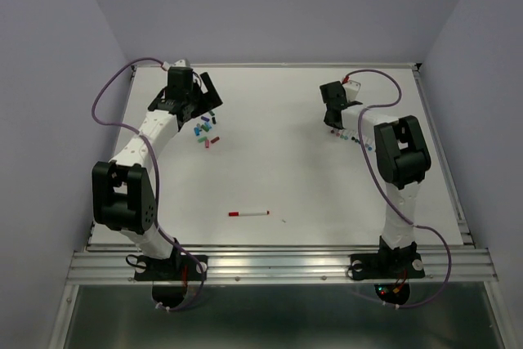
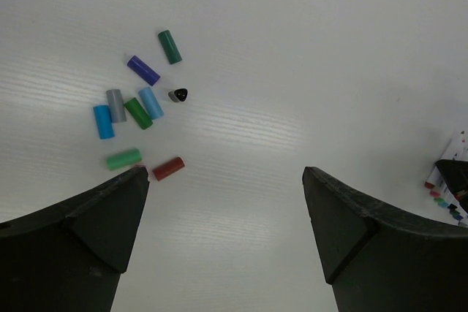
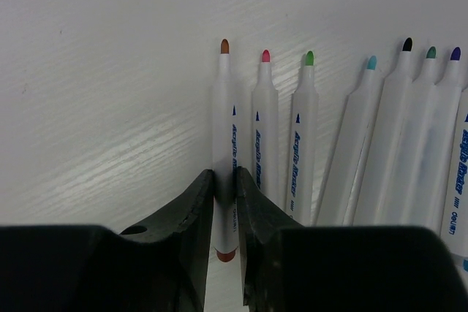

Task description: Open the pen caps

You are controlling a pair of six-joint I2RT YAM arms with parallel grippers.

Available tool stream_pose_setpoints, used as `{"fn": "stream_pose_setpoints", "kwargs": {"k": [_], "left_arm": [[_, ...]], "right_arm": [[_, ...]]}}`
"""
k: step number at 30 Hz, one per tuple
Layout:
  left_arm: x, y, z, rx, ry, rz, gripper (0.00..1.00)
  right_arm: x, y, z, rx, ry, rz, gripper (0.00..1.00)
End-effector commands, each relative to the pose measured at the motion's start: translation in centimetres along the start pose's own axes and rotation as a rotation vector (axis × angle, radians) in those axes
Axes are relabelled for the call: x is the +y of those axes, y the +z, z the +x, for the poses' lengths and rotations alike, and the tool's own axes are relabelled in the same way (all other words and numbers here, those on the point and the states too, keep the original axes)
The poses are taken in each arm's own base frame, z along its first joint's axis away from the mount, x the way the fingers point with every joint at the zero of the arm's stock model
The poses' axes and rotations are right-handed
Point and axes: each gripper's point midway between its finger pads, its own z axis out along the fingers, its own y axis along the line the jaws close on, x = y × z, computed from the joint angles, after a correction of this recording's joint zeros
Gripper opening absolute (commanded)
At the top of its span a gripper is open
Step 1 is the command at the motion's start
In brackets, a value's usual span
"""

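Observation:
Several loose pen caps (image 2: pixel 137 113) in red, blue, green, purple, grey and black lie in a small heap on the table, also in the top view (image 1: pixel 204 130). My left gripper (image 2: pixel 227 202) is open and empty just beside them, at the back left (image 1: pixel 204 97). My right gripper (image 3: pixel 225 180) is shut on the white barrel of an uncapped brown-tipped pen (image 3: pixel 225 122), the leftmost in a row of uncapped pens (image 3: pixel 380 137) lying side by side. That row lies at the back right (image 1: pixel 350 136) under the right gripper (image 1: pixel 333 116).
One pen with a red cap on it (image 1: pixel 248 213) lies alone at the front middle of the white table (image 1: pixel 294 161). A raised rim (image 1: pixel 441 153) runs along the table's right side, close to the right arm.

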Motion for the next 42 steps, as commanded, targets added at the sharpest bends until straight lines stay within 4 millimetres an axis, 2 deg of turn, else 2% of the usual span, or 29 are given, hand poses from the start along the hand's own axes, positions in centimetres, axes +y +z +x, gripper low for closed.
{"fn": "stream_pose_setpoints", "kwargs": {"k": [1, 7, 12, 13, 14, 15, 16, 17, 18, 19, 20, 21, 22, 23, 24, 25, 26, 27, 28, 30, 31, 32, 33, 34, 38, 41, 42], "left_arm": [[-0.2, -1.0, -0.9, -0.042, 0.002, 0.01, 0.99], [-0.3, -1.0, -1.1, -0.045, 0.0, 0.016, 0.99], [-0.6, -1.1, -0.9, -0.043, -0.007, 0.031, 0.99], [-0.5, -1.1, -0.9, -0.043, -0.007, 0.029, 0.99], [-0.5, -1.2, -0.9, -0.044, -0.009, 0.03, 0.99], [-0.6, -1.4, -0.9, -0.046, -0.009, 0.032, 0.99], [-0.6, -1.4, -1.0, -0.047, -0.01, 0.033, 0.99], [-0.7, -1.6, -1.1, -0.051, -0.009, 0.036, 0.99], [-0.7, -1.6, -1.1, -0.051, -0.01, 0.036, 0.99], [-0.8, -1.9, -1.2, -0.057, -0.01, 0.04, 0.99], [-0.7, -1.9, -1.2, -0.058, -0.012, 0.039, 0.99], [-0.7, -1.9, -1.2, -0.06, -0.015, 0.036, 0.99], [-0.6, -2.0, -1.2, -0.061, -0.018, 0.035, 0.99], [-0.6, -2.0, -1.1, -0.061, -0.02, 0.035, 0.99], [-0.6, -2.0, -1.1, -0.058, -0.021, 0.035, 0.99], [-0.6, -2.0, -1.0, -0.055, -0.026, 0.037, 0.99], [-0.6, -2.0, -0.9, -0.054, -0.026, 0.037, 0.99], [-0.5, -2.0, -0.8, -0.054, -0.027, 0.034, 0.99], [-0.4, -2.0, -0.7, -0.053, -0.029, 0.03, 0.99], [-0.3, -2.2, -0.6, -0.053, -0.029, 0.029, 0.99], [-0.1, -2.3, -0.4, -0.053, -0.027, 0.025, 0.99], [0.0, -2.3, -0.4, -0.052, -0.029, 0.023, 0.99], [0.0, -2.4, -0.3, -0.053, -0.031, 0.021, 0.99], [0.1, -2.4, -0.2, -0.051, -0.032, 0.018, 0.99], [0.2, -2.5, 0.2, -0.045, -0.04, 0.02, 0.99], [0.4, -2.5, 0.4, -0.042, -0.04, 0.016, 0.99], [0.5, -2.6, 0.4, -0.044, -0.04, 0.012, 0.99]], "right_arm": [[0.5, -0.6, -2.3, -0.038, 0.029, -0.012, 0.25], [0.9, -1.4, -3.5, -0.056, 0.03, -0.033, 0.29], [1.3, -3.0, -5.9, -0.095, 0.042, -0.064, 0.39], [1.3, -3.4, -6.3, -0.102, 0.043, -0.07, 0.43], [1.3, -3.8, -6.7, -0.108, 0.027, -0.077, 0.55], [1.4, -4.7, -7.6, -0.125, 0.022, -0.1, 0.63], [1.6, -5.3, -8.1, -0.131, 0.006, -0.122, 0.73], [2.2, -5.9, -8.2, -0.125, -0.01, -0.17, 0.9], [2.3, -6.3, -7.9, -0.123, -0.072, -0.204, 1.0], [2.5, -6.9, -7.8, -0.124, -0.096, -0.24, 1.0], [3.5, -8.7, -8.8, -0.157, -0.124, -0.338, 1.0], [4.1, -9.6, -8.7, -0.165, -0.153, -0.401, 1.0], [4.0, -9.9, -6.9, -0.14, -0.195, -0.45, 1.0], [5.7, -12.8, -7.4, -0.175, -0.237, -0.618, 1.0], [6.5, -14.3, -6.6, -0.168, -0.258, -0.718, 1.0], [7.5, -16.1, -3.3, -0.105, -0.306, -0.861, 1.0], [8.0, -18.7, -3.4, -0.141, -0.332, -0.945, 1.0], [8.3, -20.0, -2.2, -0.137, -0.381, -1.001, 1.0], [9.6, -22.4, 0.2, -0.121, -0.446, -1.075, 1.0], [10.0, -25.5, 4.2, -0.096, -0.578, -1.166, 1.0], [11.2, -28.1, 7.3, -0.095, -0.682, -1.238, 1.0], [11.0, -29.3, 10.1, -0.053, -0.753, -1.288, 1.0], [11.2, -30.3, 11.7, -0.056, -0.819, -1.329, 1.0], [11.5, -32.5, 14.2, -0.029, -0.884, -1.412, 1.0], [12.1, -34.4, 18.9, 0.002, -1.022, -1.492, 1.0], [13.0, -34.8, 21.8, 0.019, -1.119, -1.491, 1.0], [13.1, -35.6, 23.2, 0.014, -1.176, -1.512, 1.0]]}}
